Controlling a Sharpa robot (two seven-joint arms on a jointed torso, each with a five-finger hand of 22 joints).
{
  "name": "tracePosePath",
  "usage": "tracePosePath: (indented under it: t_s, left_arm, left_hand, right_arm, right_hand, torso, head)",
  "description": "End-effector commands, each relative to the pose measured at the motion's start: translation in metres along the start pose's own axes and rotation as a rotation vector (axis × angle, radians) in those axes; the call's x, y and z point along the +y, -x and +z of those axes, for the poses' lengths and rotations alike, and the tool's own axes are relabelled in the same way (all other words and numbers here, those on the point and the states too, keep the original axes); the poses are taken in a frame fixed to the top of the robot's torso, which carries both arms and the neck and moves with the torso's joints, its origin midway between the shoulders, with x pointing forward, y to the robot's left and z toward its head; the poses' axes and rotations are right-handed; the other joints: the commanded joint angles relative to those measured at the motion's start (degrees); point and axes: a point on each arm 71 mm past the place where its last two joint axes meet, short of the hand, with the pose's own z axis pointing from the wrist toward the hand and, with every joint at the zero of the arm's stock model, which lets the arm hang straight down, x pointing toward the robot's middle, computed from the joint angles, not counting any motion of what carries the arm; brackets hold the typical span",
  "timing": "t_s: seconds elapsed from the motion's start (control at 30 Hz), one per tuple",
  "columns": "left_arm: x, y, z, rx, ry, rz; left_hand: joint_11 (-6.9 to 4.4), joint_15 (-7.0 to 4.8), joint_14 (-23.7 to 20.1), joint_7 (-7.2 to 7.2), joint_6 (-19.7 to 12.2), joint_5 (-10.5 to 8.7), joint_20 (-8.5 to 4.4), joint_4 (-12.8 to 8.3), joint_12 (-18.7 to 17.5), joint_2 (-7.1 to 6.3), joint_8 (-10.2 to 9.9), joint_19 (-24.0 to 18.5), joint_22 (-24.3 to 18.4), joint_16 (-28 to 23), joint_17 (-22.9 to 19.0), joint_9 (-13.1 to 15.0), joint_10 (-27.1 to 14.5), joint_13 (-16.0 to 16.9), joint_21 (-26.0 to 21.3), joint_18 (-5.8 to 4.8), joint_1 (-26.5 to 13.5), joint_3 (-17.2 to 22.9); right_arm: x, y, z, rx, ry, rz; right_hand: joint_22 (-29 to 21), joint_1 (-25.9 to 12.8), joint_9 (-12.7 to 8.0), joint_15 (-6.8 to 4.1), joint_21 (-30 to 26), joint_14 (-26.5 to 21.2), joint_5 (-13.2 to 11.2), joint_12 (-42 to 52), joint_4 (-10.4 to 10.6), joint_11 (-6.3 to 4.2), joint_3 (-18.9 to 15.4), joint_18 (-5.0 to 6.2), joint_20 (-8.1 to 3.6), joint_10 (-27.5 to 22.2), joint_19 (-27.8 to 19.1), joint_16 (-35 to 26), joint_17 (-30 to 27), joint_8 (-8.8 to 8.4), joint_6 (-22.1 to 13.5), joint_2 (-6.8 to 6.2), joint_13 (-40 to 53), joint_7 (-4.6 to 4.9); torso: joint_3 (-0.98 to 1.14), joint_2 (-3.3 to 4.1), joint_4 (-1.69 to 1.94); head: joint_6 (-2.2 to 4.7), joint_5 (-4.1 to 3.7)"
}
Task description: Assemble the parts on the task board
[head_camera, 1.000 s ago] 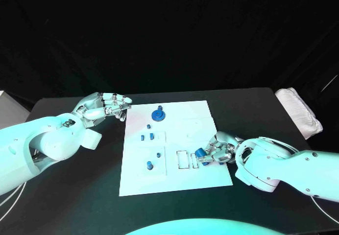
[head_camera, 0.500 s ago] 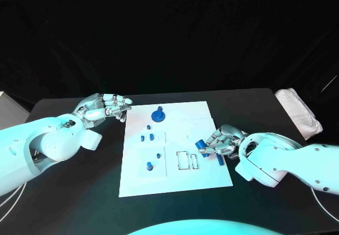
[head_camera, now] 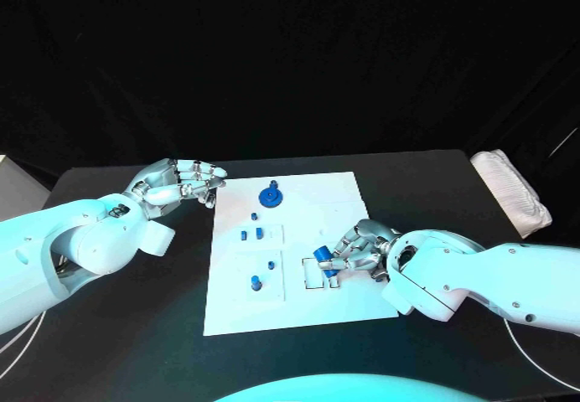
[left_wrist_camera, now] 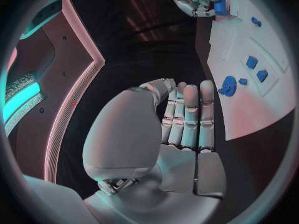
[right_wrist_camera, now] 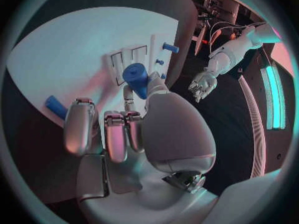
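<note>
The white task board (head_camera: 302, 310) lies mid-table. My right hand (head_camera: 360, 255) pinches a blue cylinder (head_camera: 322, 254) between thumb and finger, just above the two rectangular slots (head_camera: 317, 275). In the right wrist view the blue cylinder (right_wrist_camera: 136, 79) hangs close to the slots (right_wrist_camera: 127, 59), and a second blue piece (right_wrist_camera: 55, 106) lies on the board beside the fingers. A blue round part (head_camera: 272, 197) and small blue pegs (head_camera: 255, 219) stand on the board's left half. My left hand (head_camera: 181, 184) hovers off the board's far left corner, fingers curled in on nothing.
A white folded cloth (head_camera: 514, 197) lies at the table's right edge. A pale box (head_camera: 12, 188) stands at the far left. More blue pegs (head_camera: 256, 284) sit in the board's near left part. The black table (head_camera: 447, 184) surrounds the board.
My right hand has carried the blue cylinder leftward a little, from beside the slots to above them. The left hand has stayed where it was.
</note>
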Motion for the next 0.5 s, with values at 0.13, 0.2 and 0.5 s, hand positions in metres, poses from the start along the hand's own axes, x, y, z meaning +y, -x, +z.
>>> tracePosePath:
  t_s: [0.13,0.2,0.5]
  left_arm:
    - [0.0000,-0.0027,0.0001,0.029,0.005,-0.011]
    - [0.0001,-0.0026,0.0000,0.031,0.007,-0.011]
    - [0.0005,-0.0031,-0.0001,0.038,0.013,-0.011]
  left_hand:
    - [0.08,-0.05,0.11,-0.09,-0.30,0.33,-0.08,-0.06,0.23,0.46,0.22,0.15,0.07,-0.37,0.05,0.05,-0.52,-0.10,0.10,0.39,0.15,0.20]
    - [0.08,-0.05,0.11,-0.09,-0.30,0.33,-0.08,-0.06,0.23,0.46,0.22,0.15,0.07,-0.37,0.05,0.05,-0.52,-0.10,0.10,0.39,0.15,0.20]
    - [0.14,-0.02,0.07,-0.03,-0.49,0.32,-0.08,-0.10,0.19,0.40,0.12,0.14,0.09,-0.42,0.07,0.04,-0.68,-0.14,0.13,0.38,0.08,0.23]
  right_arm:
    - [-0.0026,-0.0126,0.0014,0.075,-0.026,-0.014]
    - [-0.0024,-0.0148,0.0015,0.083,-0.027,-0.016]
    - [0.0011,-0.0180,0.0022,0.074,-0.009,-0.031]
  right_hand:
    - [2.16,-0.87,-0.24,-0.42,0.10,6.08,0.20,0.24,0.29,-0.25,0.46,-0.97,-0.29,4.19,0.27,0.25,15.08,0.01,0.91,-0.51,12.58,-0.41]
    - [2.16,-1.11,-0.26,-0.43,0.07,6.08,0.21,0.23,0.29,-0.28,0.56,-0.96,-0.30,4.20,0.26,0.25,15.08,0.04,0.98,-0.60,12.59,-0.44]
    - [2.22,-1.52,-0.30,-0.46,0.12,6.08,0.21,0.28,0.29,-0.30,0.73,-0.97,-0.32,4.25,0.28,0.25,15.08,0.07,1.06,-0.77,12.65,-0.47]
  torso:
    - [0.01,-0.01,-0.01]
    - [0.05,-0.02,-0.04]
    - [0.09,0.02,-0.01]
  head:
    - [-0.27,0.26]
    - [-0.27,0.29]
    - [-0.21,0.35]
